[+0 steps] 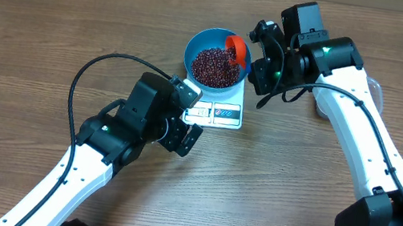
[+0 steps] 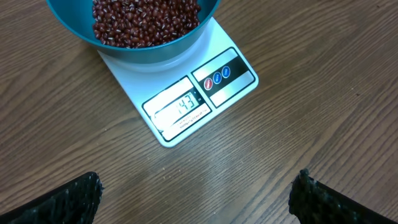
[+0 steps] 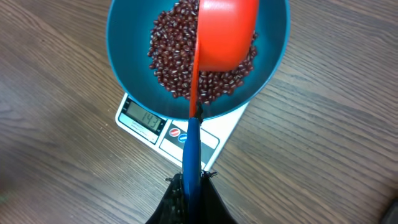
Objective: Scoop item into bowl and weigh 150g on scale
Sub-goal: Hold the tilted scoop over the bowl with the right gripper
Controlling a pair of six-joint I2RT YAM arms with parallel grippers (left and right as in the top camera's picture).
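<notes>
- Right pincer (image 3: 191, 190) is pressed together on the blue handle (image 3: 191, 146) of an orange-red scoop (image 3: 225, 31). The right wrist view has it dead centre, the handle running straight up from the fingers and the cup tipped over the blue bowl (image 3: 127, 74).
- That same view shows the cup's back covering part of the beans (image 3: 171, 62); whether the cup touches the heap cannot be told.
- Left pincer (image 2: 198, 183) is spread wide and holds nothing, its two dark fingertips low at either side of the left wrist view with bare wooden desk (image 2: 323, 93) between them.
- Both wrist views give a close look at the white scale (image 2: 239, 87), whose display (image 2: 180, 107) faces the left pincer with digits lit, ending in 43. From overhead those digits are too small to read.
- Overhead ties it together. The bowl sits on the scale with the beans heaped inside and the scoop over the rim on the right arm's side. The right pincer is just beside that rim, and the left pincer is near the scale's display edge, not touching it.
</notes>
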